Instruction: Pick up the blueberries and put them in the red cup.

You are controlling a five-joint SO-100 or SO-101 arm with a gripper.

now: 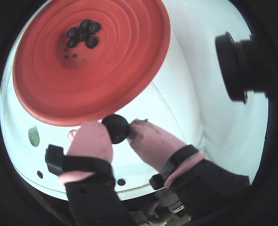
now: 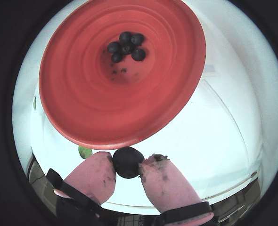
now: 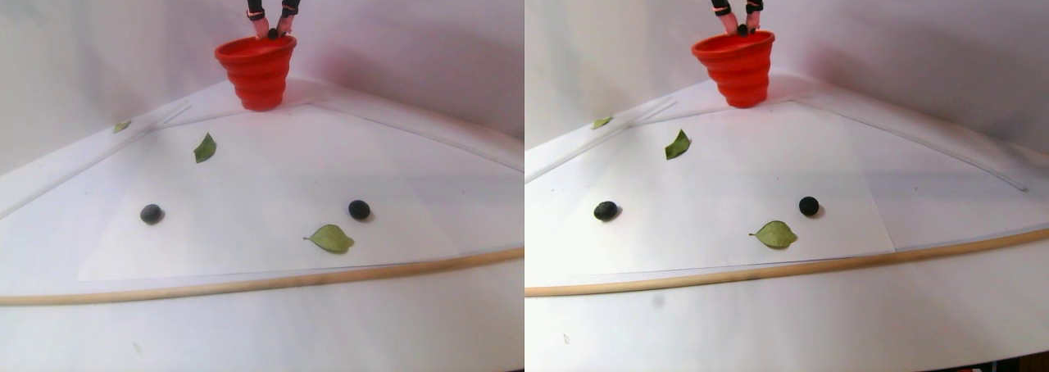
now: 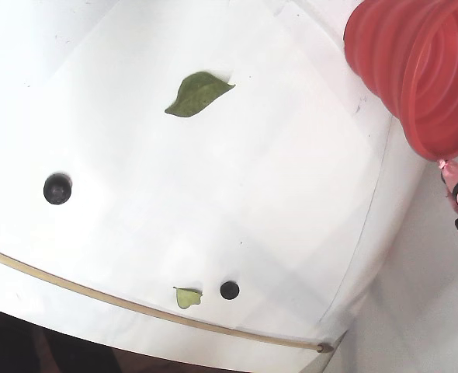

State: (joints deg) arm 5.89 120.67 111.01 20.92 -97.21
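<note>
The gripper point(image 2: 127, 165) pinches one dark blueberry point(image 2: 127, 162) between its two pink-padded fingers point(image 2: 163, 183), whose pads carry dark smudges. In both wrist views the held berry sits just outside the near rim of the red cup point(image 2: 106, 113); in the stereo pair view the gripper point(image 3: 273, 32) hangs at the cup's rim on its far side, the berry level with the lip. The cup stands upright on the white table point(image 3: 262, 323), its ribbed walls narrowing toward the base. Six blueberries in the cup point(image 2: 126, 46) lie clustered on its floor, touching one another, with a few dark specks beside them. Two loose blueberries lie well apart from the cup on the white sheet: the left berry point(image 3: 151, 214) and the right berry point(image 3: 359, 209), as the stereo pair view shows them. A green leaf point(image 3: 331, 238) lies near the right berry, a second leaf point(image 3: 204, 148) lies between the berries and the cup, and a small third leaf point(image 3: 121, 126) lies off the sheet's left edge.
</note>
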